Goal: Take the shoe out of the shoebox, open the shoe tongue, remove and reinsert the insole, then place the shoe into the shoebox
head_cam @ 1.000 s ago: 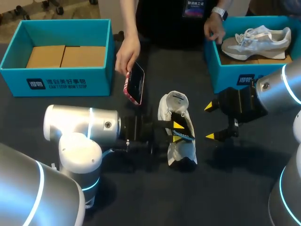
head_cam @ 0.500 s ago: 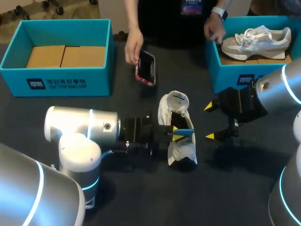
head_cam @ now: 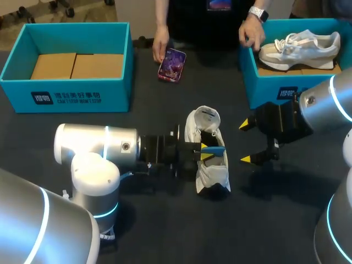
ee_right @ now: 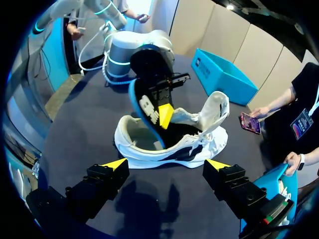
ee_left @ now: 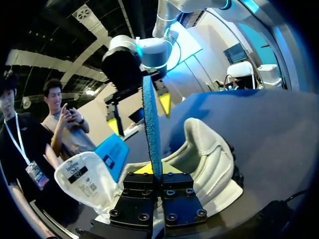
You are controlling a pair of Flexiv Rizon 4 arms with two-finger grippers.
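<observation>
A white shoe (head_cam: pixel 209 165) lies in the middle of the dark table, its tongue (head_cam: pixel 204 116) folded back toward the far side. My left gripper (head_cam: pixel 207 152) reaches into the shoe's opening and is shut on the blue insole (head_cam: pixel 215 149). In the left wrist view the insole (ee_left: pixel 152 124) stands on edge, rising out from between the fingers (ee_left: pixel 158 172), with the shoe (ee_left: pixel 212 154) around it. The right wrist view shows the insole (ee_right: pixel 143 112) partly lifted out of the shoe (ee_right: pixel 172 144). My right gripper (head_cam: pixel 246 142) hangs open just right of the shoe, touching nothing.
An empty teal shoebox (head_cam: pixel 71 91) with a cardboard floor stands at the back left. A second teal box (head_cam: pixel 275 88) at the back right holds another shoe (head_cam: pixel 300 48), with a person's hand (head_cam: pixel 250 33) at its rim. Another hand rests a phone (head_cam: pixel 171 65) on the table's far edge.
My left gripper's fingers have come together on the blue insole inside the shoe. The person's hand with the phone has drawn back toward the far edge. The right arm stays put.
</observation>
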